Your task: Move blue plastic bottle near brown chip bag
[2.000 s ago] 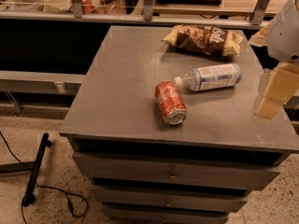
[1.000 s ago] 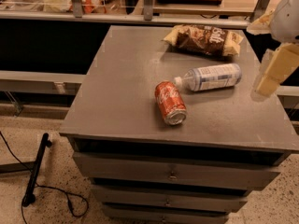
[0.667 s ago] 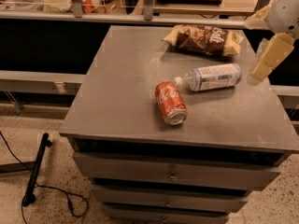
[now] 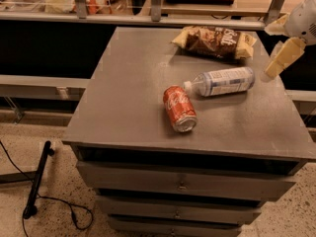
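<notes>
The blue plastic bottle (image 4: 221,81) lies on its side on the grey cabinet top (image 4: 128,98), cap pointing left toward the can. The brown chip bag (image 4: 215,41) lies at the back of the top, right of centre, a short gap behind the bottle. My gripper (image 4: 278,63) hangs at the right edge of the view, just right of the bottle's base and above the top. It holds nothing.
A red-orange soda can (image 4: 179,108) lies on its side just left-front of the bottle's cap. The cabinet has drawers (image 4: 182,184) below. A rail and shelf (image 4: 163,19) run behind. A black cable and stand (image 4: 37,186) lie on the floor at left.
My gripper has lowered and moved back along the right edge, from beside the cabinet's middle right toward the bottle's base. The bottle, can and bag have not moved.
</notes>
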`<state>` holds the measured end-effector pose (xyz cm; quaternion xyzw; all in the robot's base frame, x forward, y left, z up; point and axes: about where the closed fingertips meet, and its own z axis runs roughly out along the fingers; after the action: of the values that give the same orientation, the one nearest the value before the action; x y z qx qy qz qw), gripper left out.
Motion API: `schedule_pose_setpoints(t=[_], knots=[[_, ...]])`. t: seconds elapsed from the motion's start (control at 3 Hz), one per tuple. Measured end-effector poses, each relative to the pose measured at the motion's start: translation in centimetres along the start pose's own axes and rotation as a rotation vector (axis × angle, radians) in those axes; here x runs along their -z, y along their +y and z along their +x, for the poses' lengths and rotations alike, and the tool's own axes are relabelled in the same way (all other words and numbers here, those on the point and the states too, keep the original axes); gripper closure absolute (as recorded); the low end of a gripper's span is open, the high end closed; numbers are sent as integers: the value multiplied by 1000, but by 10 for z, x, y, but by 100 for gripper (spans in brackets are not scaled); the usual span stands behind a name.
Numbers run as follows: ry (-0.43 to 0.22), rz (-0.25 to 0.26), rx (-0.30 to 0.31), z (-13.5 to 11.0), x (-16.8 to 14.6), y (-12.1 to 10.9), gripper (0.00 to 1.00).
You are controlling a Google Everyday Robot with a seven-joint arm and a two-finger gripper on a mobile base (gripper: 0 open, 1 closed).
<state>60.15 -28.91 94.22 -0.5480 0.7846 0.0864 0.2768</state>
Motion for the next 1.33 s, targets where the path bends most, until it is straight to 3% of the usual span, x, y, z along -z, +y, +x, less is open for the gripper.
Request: schedule_pose_setpoints(t=[0.33,0.67,1.0,1.33], knots=[[0,0,0,0,0,0,0],[-71,-53,10,10,-18,1,0],[-171,-137,34,22,-49,-2,0],[-201,-179,47,31,-75,-11,0]])
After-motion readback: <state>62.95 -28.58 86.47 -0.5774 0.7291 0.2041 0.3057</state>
